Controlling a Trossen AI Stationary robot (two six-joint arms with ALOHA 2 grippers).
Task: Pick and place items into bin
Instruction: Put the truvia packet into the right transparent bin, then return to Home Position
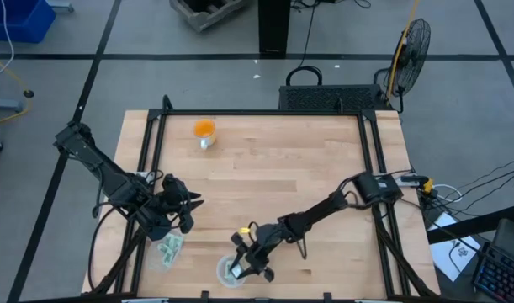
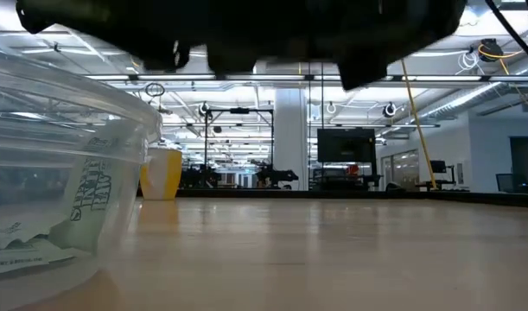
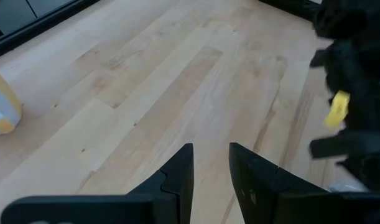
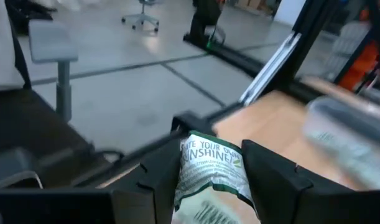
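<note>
My right gripper (image 4: 214, 142) is shut on a white and green packet (image 4: 209, 177) printed with dark green letters. In the high view it hangs at the table's near edge (image 1: 250, 257), right over the clear round bin (image 1: 222, 269). The low view shows the bin's wall (image 2: 65, 155) up close, with a packet (image 2: 26, 252) lying on its bottom. More pale green packets (image 1: 171, 247) lie in a second clear container to the bin's left. My left gripper (image 1: 186, 207) hovers just beyond them, open, with nothing between its fingers (image 3: 180, 171). My right gripper pinches the packet between its two fingers, which sit on its two side edges (image 4: 185, 163). The packet's printed end (image 4: 211, 149) sticks out past the fingertips. The fingers lie nearly level, coming from the table's right. The packet is lifted clear of the table.
A white and yellow mug stands at the table's far left. A black frame (image 1: 257, 112) runs round the tabletop. The middle and right of the wood are bare. The right arm (image 3: 354, 93) shows in the left wrist view.
</note>
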